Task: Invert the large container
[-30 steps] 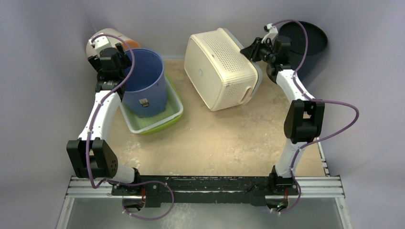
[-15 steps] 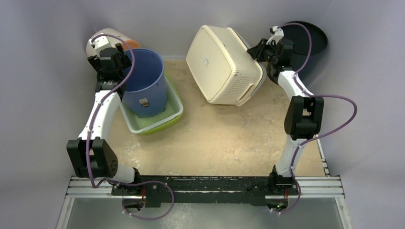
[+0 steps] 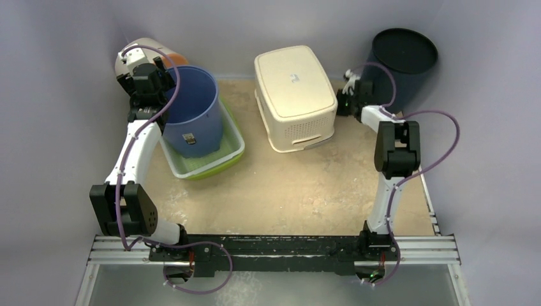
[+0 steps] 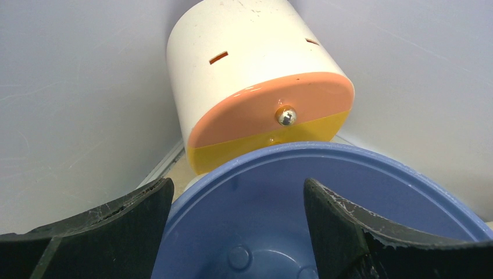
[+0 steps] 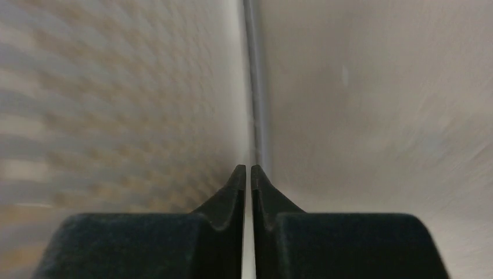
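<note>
The large container, a cream perforated basket (image 3: pixel 295 95), stands upside down at the back middle of the table, its flat base facing up. My right gripper (image 3: pixel 343 102) is low at the basket's right edge. In the right wrist view its jaws (image 5: pixel 248 168) are pressed together on a thin pale strip, the basket's rim, with the perforated wall (image 5: pixel 116 87) blurred on the left. My left gripper (image 3: pixel 156 80) is open and empty over the back rim of a blue bucket (image 4: pixel 279 232), far from the basket.
The blue bucket (image 3: pixel 191 108) stands in a green tray (image 3: pixel 226 156) at the left. A white and orange cylinder (image 4: pixel 256 75) lies behind it against the wall. A dark round bin (image 3: pixel 405 57) stands at the back right, close behind my right arm.
The basket has swung from lying tilted on its side to resting upside down on the table. My right gripper has come down with its rim. The left arm has not moved.
</note>
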Robot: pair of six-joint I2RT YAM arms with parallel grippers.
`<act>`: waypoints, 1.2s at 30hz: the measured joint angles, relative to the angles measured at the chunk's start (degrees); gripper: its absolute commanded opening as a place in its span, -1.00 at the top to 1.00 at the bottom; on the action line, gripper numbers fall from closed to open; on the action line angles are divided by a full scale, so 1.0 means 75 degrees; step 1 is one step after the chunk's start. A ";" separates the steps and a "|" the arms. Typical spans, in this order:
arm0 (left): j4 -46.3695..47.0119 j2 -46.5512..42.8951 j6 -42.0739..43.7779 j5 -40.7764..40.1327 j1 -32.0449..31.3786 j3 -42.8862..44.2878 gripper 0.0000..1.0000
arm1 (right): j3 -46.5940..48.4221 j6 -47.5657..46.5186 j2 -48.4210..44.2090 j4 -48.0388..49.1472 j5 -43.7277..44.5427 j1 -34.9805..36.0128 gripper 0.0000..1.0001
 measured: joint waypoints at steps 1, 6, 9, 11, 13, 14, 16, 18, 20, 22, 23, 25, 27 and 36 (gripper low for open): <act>0.0006 0.0003 0.0000 0.0003 0.0006 0.0000 -0.64 | -0.0146 -0.0055 0.0262 -0.0326 0.0061 0.0038 0.90; 0.0055 0.0032 0.0000 0.0003 0.0020 0.0000 -0.63 | -0.0224 -0.0149 0.0592 -0.0810 0.0067 0.0023 0.91; 0.0061 0.0035 0.0000 0.0003 0.0020 0.0000 -0.63 | -0.0239 -0.0236 0.0615 -0.1253 0.0245 0.0076 0.90; 0.0061 0.0035 0.0000 0.0003 0.0023 0.0000 -0.63 | -0.0242 -0.0271 0.0609 -0.1416 0.0318 0.0102 0.87; 0.0067 0.0038 0.0000 0.0006 0.0026 0.0000 -0.63 | -0.0242 -0.0323 0.0577 -0.1542 0.0431 0.0114 0.79; 0.0070 0.0041 -0.0003 0.0006 0.0026 0.0000 -0.63 | -0.0239 -0.0361 0.0533 -0.1629 0.0501 0.0114 0.72; 0.0087 0.0047 0.0000 0.0006 0.0026 0.0000 -0.63 | -0.0192 -0.0411 0.0376 -0.1900 0.0664 0.0125 0.59; 0.0105 0.0050 -0.0003 0.0006 0.0029 0.0000 -0.63 | -0.0047 -0.0458 0.0052 -0.2192 0.0895 0.0128 0.44; 0.0108 0.0052 -0.0003 0.0003 0.0029 0.0000 -0.63 | 0.0140 -0.0510 -0.0493 -0.2419 0.1142 0.0128 0.36; 0.0108 0.0055 -0.0003 0.0006 0.0032 0.0003 -0.63 | 0.0382 -0.0533 -0.1093 -0.2495 0.1332 0.0125 0.27; 0.0108 0.0058 -0.0003 0.0006 0.0032 0.0009 -0.63 | 0.0568 -0.0542 -0.1437 -0.2492 0.1422 0.0128 0.25; 0.0108 0.0064 -0.0012 0.0020 0.0032 0.0017 -0.63 | 0.1075 -0.0560 -0.2095 -0.2480 0.1437 0.0137 0.18; 0.0114 0.0067 -0.0020 0.0038 0.0032 0.0017 -0.63 | 0.1527 -0.0603 -0.2463 -0.2433 0.1381 0.0172 0.13; 0.0137 0.0096 -0.0195 0.0096 0.0032 0.0061 -0.62 | 0.3424 -0.1107 -0.1571 -0.2742 -0.0149 0.1958 0.06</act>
